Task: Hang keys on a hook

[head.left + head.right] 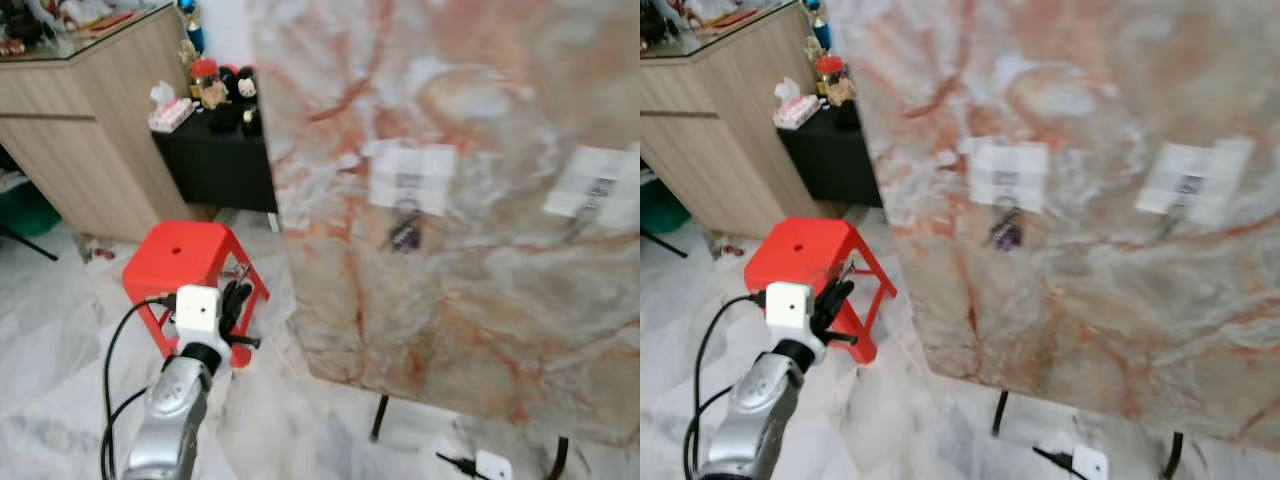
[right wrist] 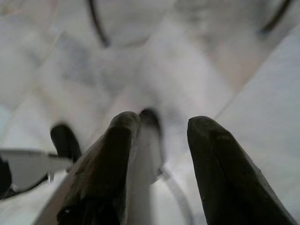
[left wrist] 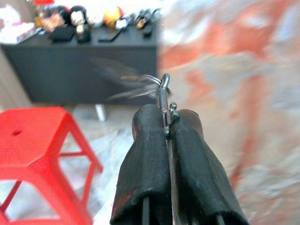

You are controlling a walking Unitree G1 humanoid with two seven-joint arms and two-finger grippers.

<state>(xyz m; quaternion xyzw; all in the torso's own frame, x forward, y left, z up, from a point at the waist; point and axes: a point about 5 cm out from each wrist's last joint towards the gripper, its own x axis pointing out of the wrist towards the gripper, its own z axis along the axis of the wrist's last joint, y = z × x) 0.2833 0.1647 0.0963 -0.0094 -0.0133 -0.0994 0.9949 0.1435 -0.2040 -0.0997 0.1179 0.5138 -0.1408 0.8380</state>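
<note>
While its two black fingers are pressing together on the keys [image 3: 161, 96], the left gripper [image 1: 234, 305] is holding up beside the red stool [image 1: 190, 256], with the key ring sticking out past the fingertips toward the marble board [image 1: 470, 200]. Another bunch of keys [image 1: 405, 232] is hanging on that board, under a white label [image 1: 412, 176]. Low over the pale floor [image 2: 140, 56], the right gripper [image 2: 161, 124] is showing its fingers apart.
</note>
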